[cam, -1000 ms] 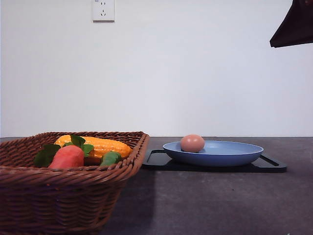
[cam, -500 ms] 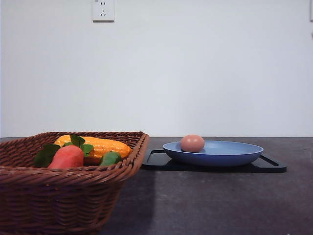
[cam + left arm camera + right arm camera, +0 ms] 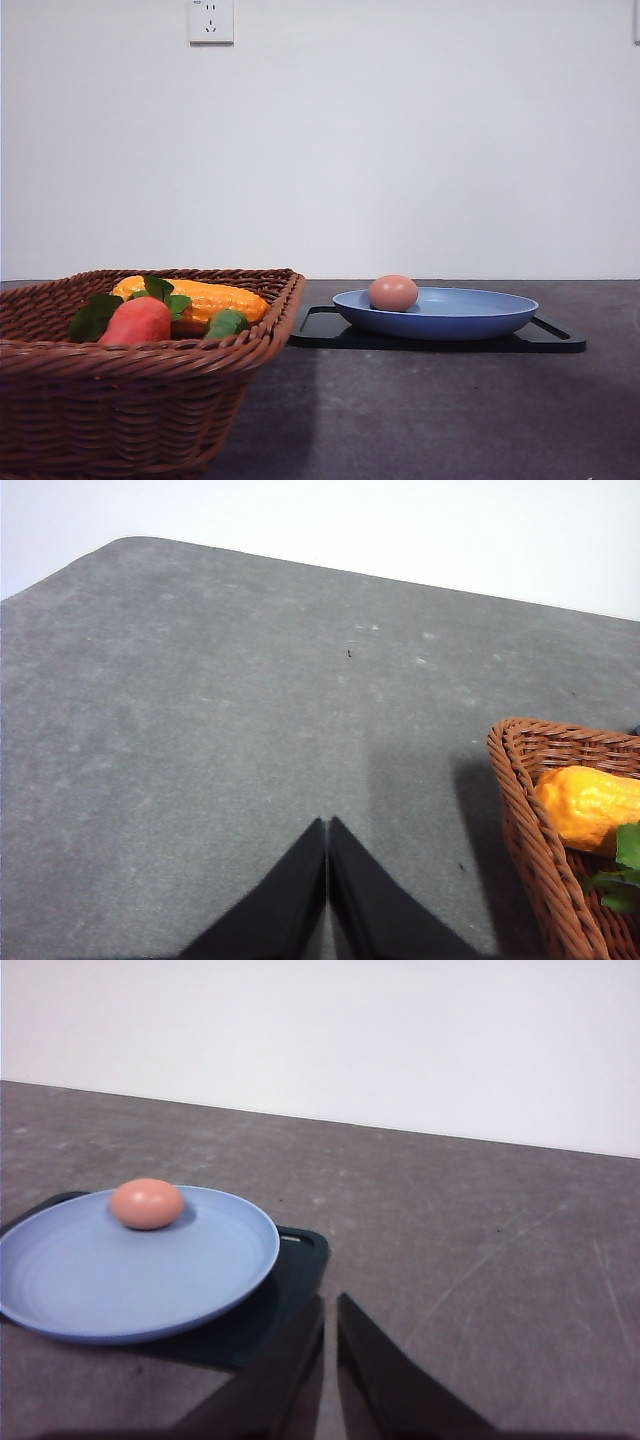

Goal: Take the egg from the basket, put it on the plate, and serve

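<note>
Egg (image 3: 393,292): small, smooth, pinkish-brown oval, matte, no visible marks. It lies on the blue plate (image 3: 470,313), toward the plate's left side in the front view and near the rim. Long axis horizontal, running roughly left-right in the front view; which end is the blunter one cannot be told.

Plate: wide, shallow, round, raised rim; sits on a flat black tray (image 3: 555,338) on the grey desk (image 3: 420,410).

Basket (image 3: 130,400): brown woven wicker, left of the tray, holding a yellow corn cob (image 3: 205,298) and a reddish carrot-like vegetable (image 3: 137,321) with green leaves.

Left end effector (image 3: 327,832): fingers pressed together, tips meeting, holding nothing, above bare desk beside the basket.

Right end effector (image 3: 331,1305): fingers nearly together with a thin gap, gripping nothing, beside the tray's edge, apart from plate and egg.
</note>
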